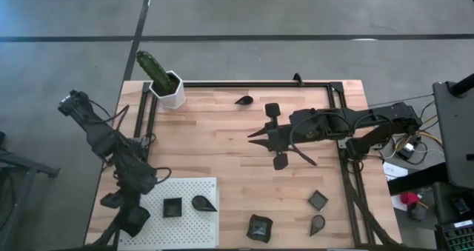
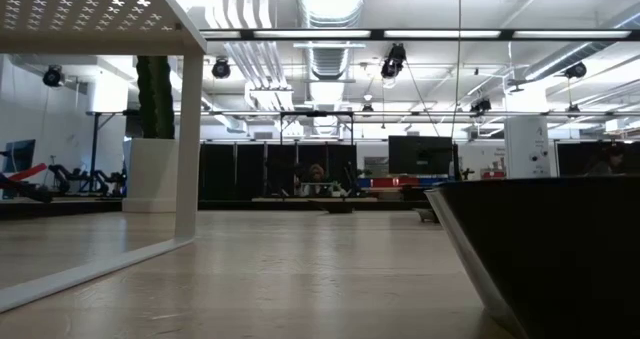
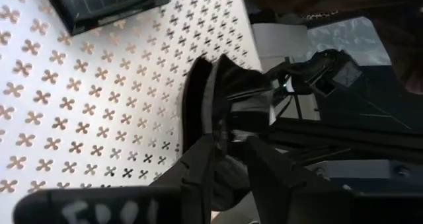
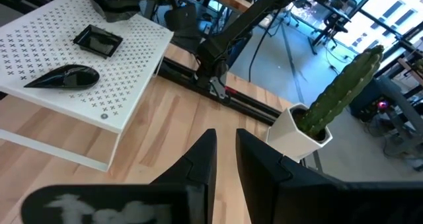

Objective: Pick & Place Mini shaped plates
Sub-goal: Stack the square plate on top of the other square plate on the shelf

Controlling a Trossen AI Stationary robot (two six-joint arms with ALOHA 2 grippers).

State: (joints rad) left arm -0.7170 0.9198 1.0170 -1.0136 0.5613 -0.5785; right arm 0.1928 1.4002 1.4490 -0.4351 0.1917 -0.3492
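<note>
Left claw (image 3: 228, 164): nearly closed, holding a dark curved-rim plate (image 3: 206, 98) over the outer edge of the white perforated board (image 3: 79, 105); seems clamped rather than let go, with the board probably the drop spot for it. Just beyond, flat on the cross-punched sheet and apparently already placed: glossy square plate (image 1: 172, 206) and teardrop plate (image 1: 204, 203). Right claw (image 4: 225, 158): narrow, empty, waits over the middle of the pale plank tabletop (image 1: 215, 147). Farther out, not yet picked: far teardrop (image 1: 243, 100) by the far rail; near square (image 1: 318, 200), near teardrop (image 1: 317, 223) and wavy-edged plate (image 1: 259, 226) toward the near edge. Cactus pot (image 1: 172, 92), white and hexagonal, tucked into the far-left corner, clear of the work.
</note>
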